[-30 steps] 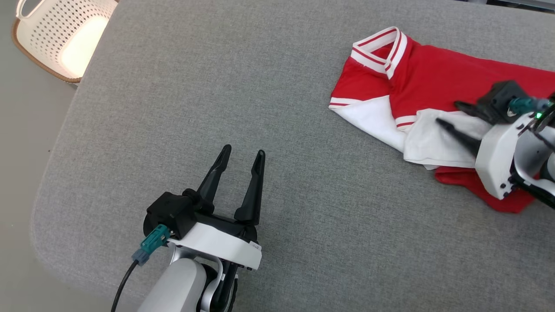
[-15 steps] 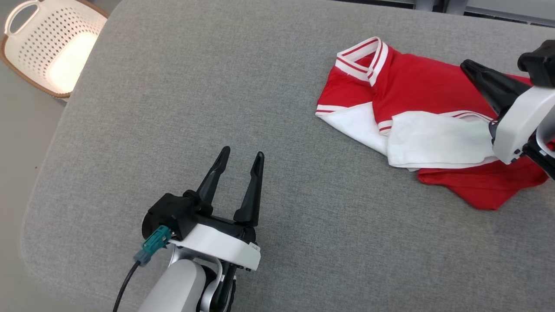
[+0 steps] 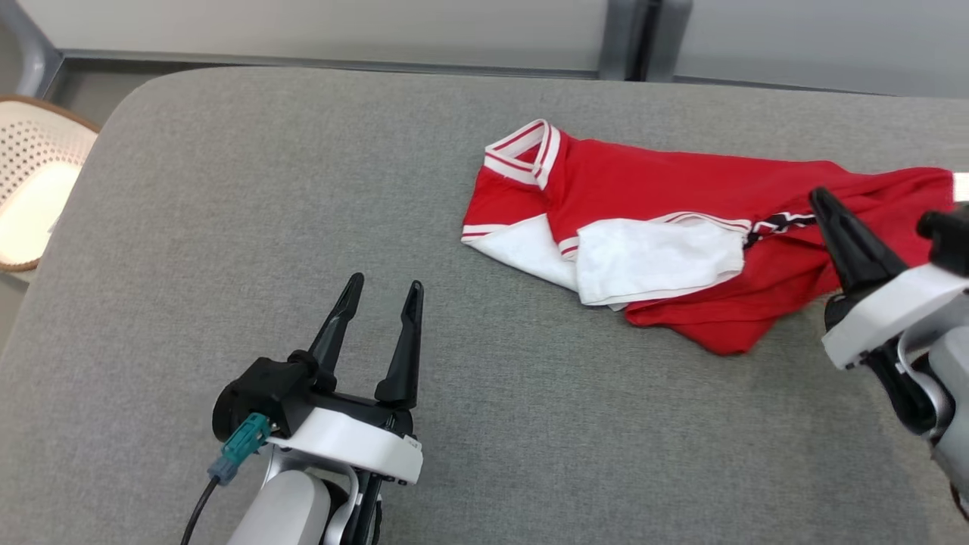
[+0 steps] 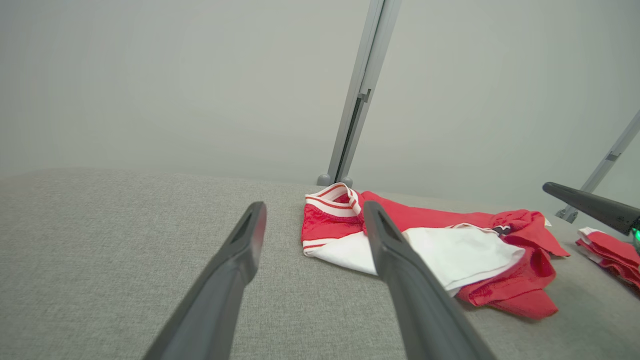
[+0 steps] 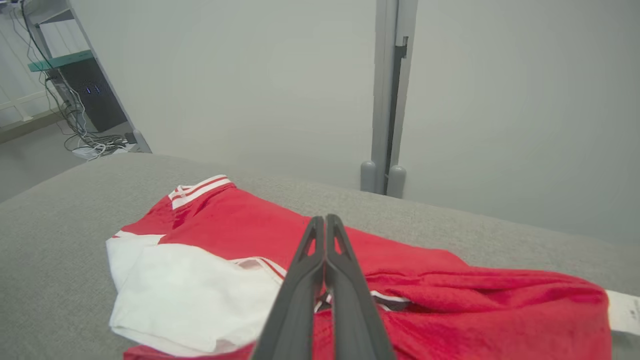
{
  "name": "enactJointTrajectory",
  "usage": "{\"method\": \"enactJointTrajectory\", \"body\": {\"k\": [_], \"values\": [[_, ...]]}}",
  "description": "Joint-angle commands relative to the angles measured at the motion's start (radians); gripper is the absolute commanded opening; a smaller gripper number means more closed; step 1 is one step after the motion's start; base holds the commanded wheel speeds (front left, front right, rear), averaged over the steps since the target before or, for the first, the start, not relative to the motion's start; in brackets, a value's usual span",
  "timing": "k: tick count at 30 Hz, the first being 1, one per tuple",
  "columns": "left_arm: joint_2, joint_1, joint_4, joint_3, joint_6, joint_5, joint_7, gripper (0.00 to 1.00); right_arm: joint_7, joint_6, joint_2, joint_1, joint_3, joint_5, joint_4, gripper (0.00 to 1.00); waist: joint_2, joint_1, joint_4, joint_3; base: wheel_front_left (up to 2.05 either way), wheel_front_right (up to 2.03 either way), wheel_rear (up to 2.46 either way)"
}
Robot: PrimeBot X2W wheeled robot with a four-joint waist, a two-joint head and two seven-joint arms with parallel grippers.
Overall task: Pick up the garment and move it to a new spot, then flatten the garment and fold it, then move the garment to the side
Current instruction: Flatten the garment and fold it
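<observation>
Black-fingered left gripper [image 3: 384,282] logged lower left of head view: fingers apart, empty, well clear of cloth. Red and white mesh jersey with striped collar [image 3: 643,182] found right of centre, rumpled, white sleeve doubled over the body. Right gripper [image 5: 325,218] at right edge: fingers pressed together, nothing pinched, raised over the red cloth. Judged early: flattening, folding, moving aside all left; first relocation, cannot tell. White perforated plastic basket [image 3: 30,189] off far left; grey woven padded table top [image 3: 227,189] underneath; grey metal post [image 3: 632,38] against pale wall behind.

Gray fabric table [image 3: 303,189]; red-white garment [image 3: 643,182] lies rumpled, right half.
</observation>
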Motion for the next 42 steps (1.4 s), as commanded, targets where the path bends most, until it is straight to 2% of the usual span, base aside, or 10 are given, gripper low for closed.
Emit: {"method": "enactJointTrajectory", "body": {"k": [1,8,12,13,14,15,23,27,34,42], "values": [[0.005,0.011,0.000,0.013,-0.006,0.014,-0.001,1.00,-0.010,-0.002,0.019,0.049,-0.041,-0.018,-0.006,0.00,0.0000,0.0000,-0.046,-0.040,0.00,0.00,0.00],[0.005,0.047,0.000,0.051,-0.016,0.024,-0.001,1.00,-0.014,-0.002,0.141,0.300,-0.291,-0.177,-0.114,0.00,0.0000,0.0000,-0.108,-0.075,0.00,0.00,0.00],[0.005,0.067,0.010,0.070,-0.020,0.030,-0.002,1.00,-0.013,-0.002,0.218,0.413,-0.379,-0.244,-0.164,0.00,0.0000,0.0000,-0.136,-0.095,0.00,0.00,0.00],[0.005,0.070,0.012,0.074,-0.022,0.033,-0.001,1.00,-0.013,-0.002,0.228,0.434,-0.391,-0.259,-0.168,0.39,0.0000,0.0000,-0.140,-0.099,0.00,0.00,0.00],[0.004,0.074,0.015,0.076,-0.024,0.034,-0.001,1.00,-0.013,-0.002,0.237,0.449,-0.402,-0.275,-0.174,0.93,0.0000,0.0000,-0.143,-0.103,0.00,0.00,0.00],[0.004,0.077,0.017,0.078,-0.026,0.035,-0.001,1.00,-0.011,-0.002,0.249,0.459,-0.414,-0.285,-0.179,1.00,0.0000,0.0000,-0.145,-0.105,0.00,0.00,0.00],[0.005,0.054,0.019,0.082,-0.030,0.033,-0.001,1.00,0.022,-0.002,0.294,0.492,-0.504,-0.383,-0.229,1.00,0.0000,0.0000,-0.141,-0.091,0.00,0.00,0.00],[0.005,0.049,0.018,0.071,-0.026,0.028,-0.001,1.00,0.069,-0.001,0.287,0.467,-0.496,-0.383,-0.260,1.00,0.0000,0.0000,-0.133,-0.072,0.00,0.00,0.00],[0.005,0.017,0.023,0.040,-0.025,0.022,-0.001,1.00,0.214,-0.001,0.278,0.364,-0.453,-0.275,-0.282,1.00,0.0000,0.0000,-0.100,-0.015,0.00,0.00,0.00],[0.005,-0.021,0.024,-0.008,-0.017,-0.003,-0.001,1.00,0.371,-0.001,0.243,0.250,-0.431,-0.114,-0.221,1.00,0.0000,0.0000,-0.039,0.047,0.00,0.00,0.00]]}}
